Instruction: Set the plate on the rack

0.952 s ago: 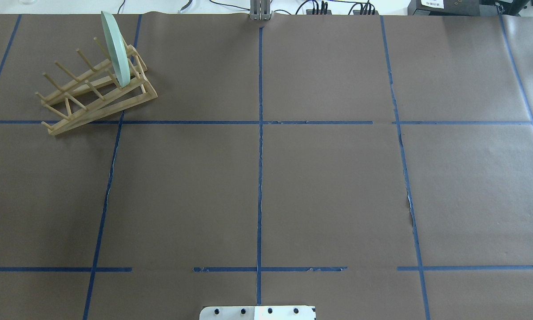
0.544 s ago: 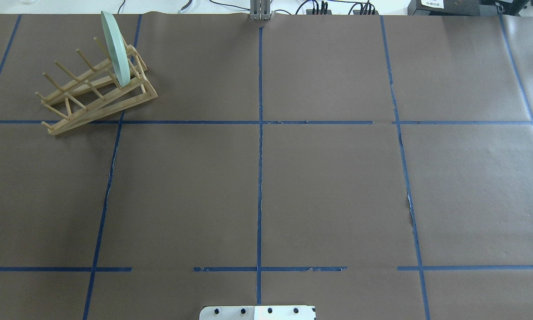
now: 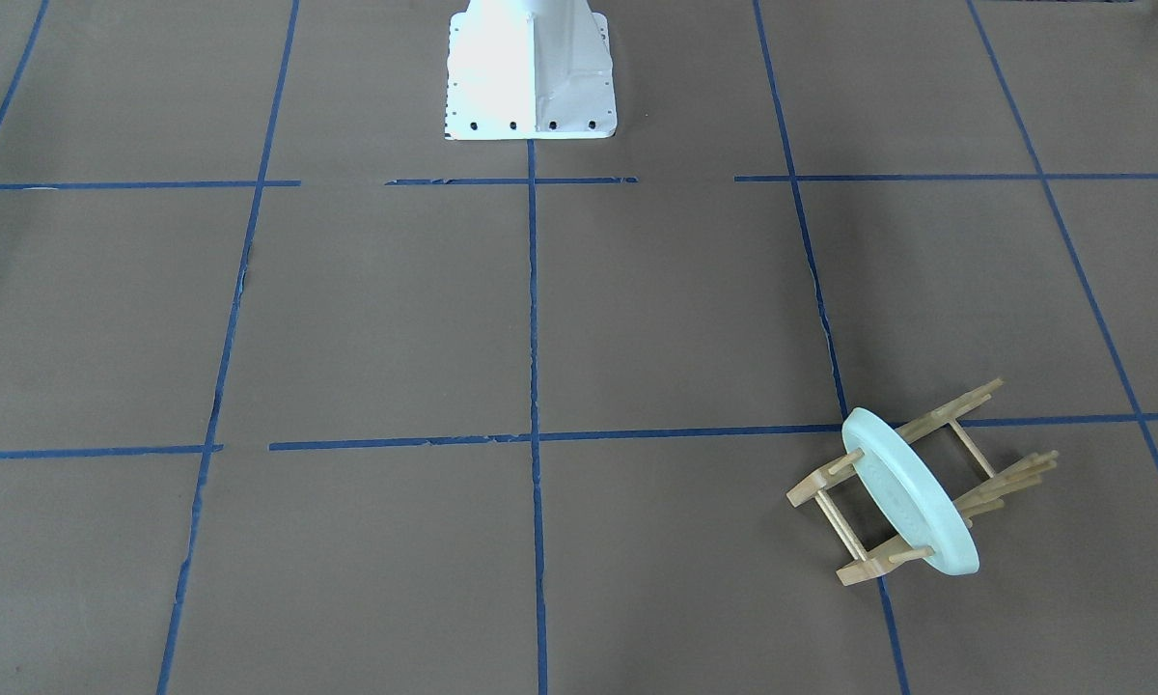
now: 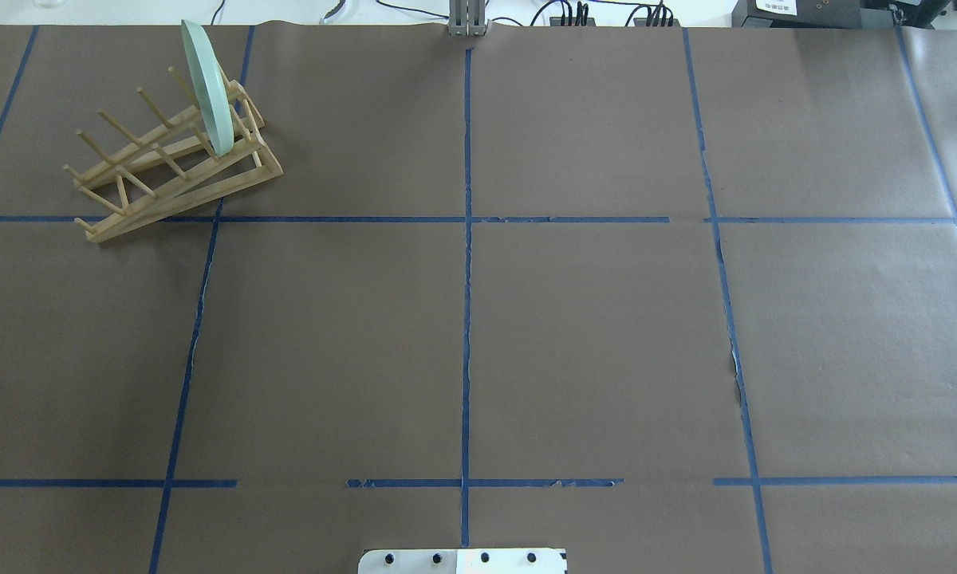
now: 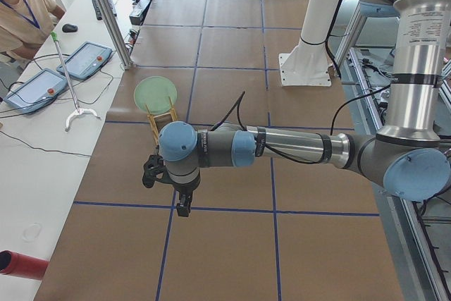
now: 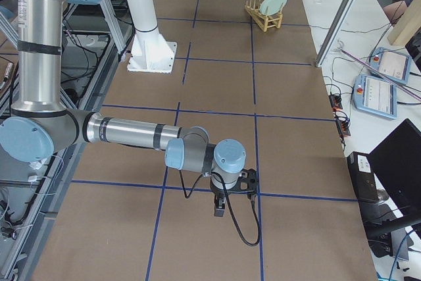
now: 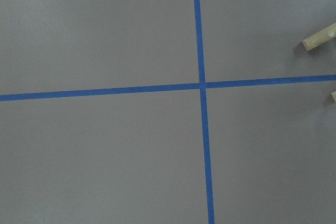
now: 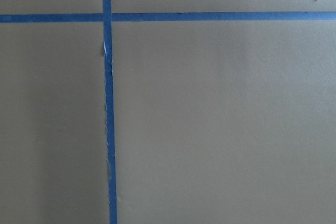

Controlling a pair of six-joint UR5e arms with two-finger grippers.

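The left end effector [image 5: 183,208] and right end effector [image 6: 220,210] hang over the table [image 4: 590,335], pointing down; whether they are open or closed cannot be told. Farther off, in the table's far left corner, the plate [image 4: 206,88] stands on edge between the rack's [image 4: 175,171] end pegs.

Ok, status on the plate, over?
Left gripper, right gripper: open or shut unreadable, both clear of rack. Plate on edge between its pegs. Nothing in the way.
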